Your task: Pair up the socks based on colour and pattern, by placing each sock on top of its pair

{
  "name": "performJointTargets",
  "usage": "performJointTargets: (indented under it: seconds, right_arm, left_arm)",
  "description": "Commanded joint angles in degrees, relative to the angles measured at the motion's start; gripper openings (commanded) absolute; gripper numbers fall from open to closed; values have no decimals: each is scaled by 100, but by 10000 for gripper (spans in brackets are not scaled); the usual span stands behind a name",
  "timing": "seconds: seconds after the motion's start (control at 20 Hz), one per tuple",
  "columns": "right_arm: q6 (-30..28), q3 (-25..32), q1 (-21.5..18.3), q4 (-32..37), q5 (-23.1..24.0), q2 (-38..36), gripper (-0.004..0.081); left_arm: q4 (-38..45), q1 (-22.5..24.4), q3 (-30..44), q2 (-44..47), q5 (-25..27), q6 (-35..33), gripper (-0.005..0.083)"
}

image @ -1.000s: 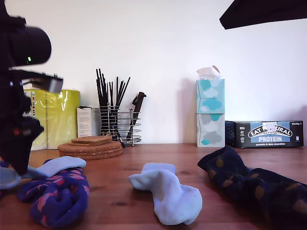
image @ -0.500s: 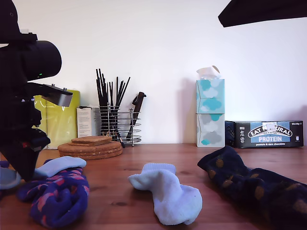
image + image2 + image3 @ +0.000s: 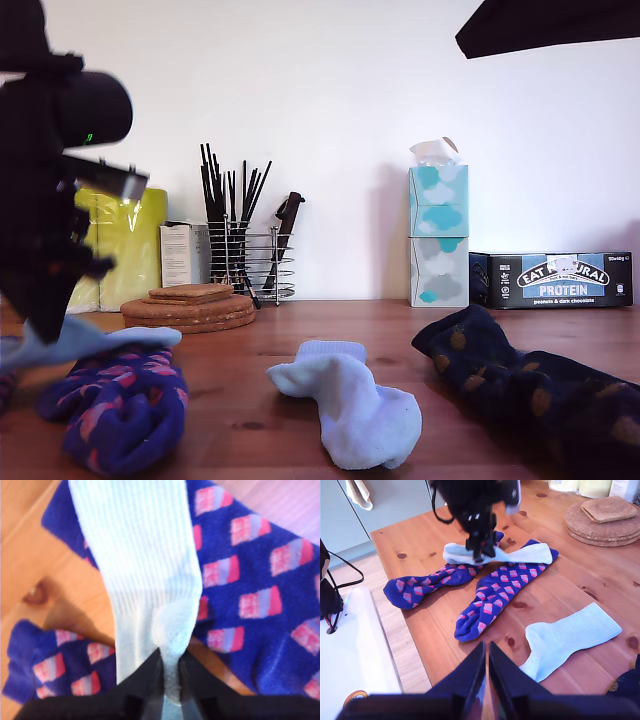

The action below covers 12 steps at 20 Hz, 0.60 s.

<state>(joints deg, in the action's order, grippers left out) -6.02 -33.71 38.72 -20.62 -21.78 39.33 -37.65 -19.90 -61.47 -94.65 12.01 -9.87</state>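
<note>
My first gripper (image 3: 169,680) is clamped on a pale blue sock (image 3: 145,575).
The sock is draped over two diamond-patterned socks (image 3: 495,597); my second gripper (image 3: 486,672) is closed, holding nothing.

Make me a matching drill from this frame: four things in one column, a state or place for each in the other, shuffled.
Things
1. gripped pale blue sock
2. free pale blue sock
3. diamond socks
4. my second gripper

States or places
A. flat on the wood, nothing touching it
B. up off the table, jaws together, holding nothing
C. pinched at the heel by my first gripper
D. on the table with a pale sock draped across them

Pairs: 1-C, 2-A, 3-D, 4-B
</note>
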Motion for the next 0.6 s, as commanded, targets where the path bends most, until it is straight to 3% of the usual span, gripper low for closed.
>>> performJointTargets:
  seconds: [0.0,0.15,0.55]
  right_arm:
    - [26,140,26,15,-26,-11,-13]
    - [22,140,26,20,-24,-11,-13]
    - [22,140,26,24,-28,-11,-13]
  left_arm:
    - [-417,-66,-280,-13,-15,721,-22]
    - [-1095,-249,-741,-13,-385,1779,-22]
    - [-1655,-938,-1504,-13,-1467,3178,-22]
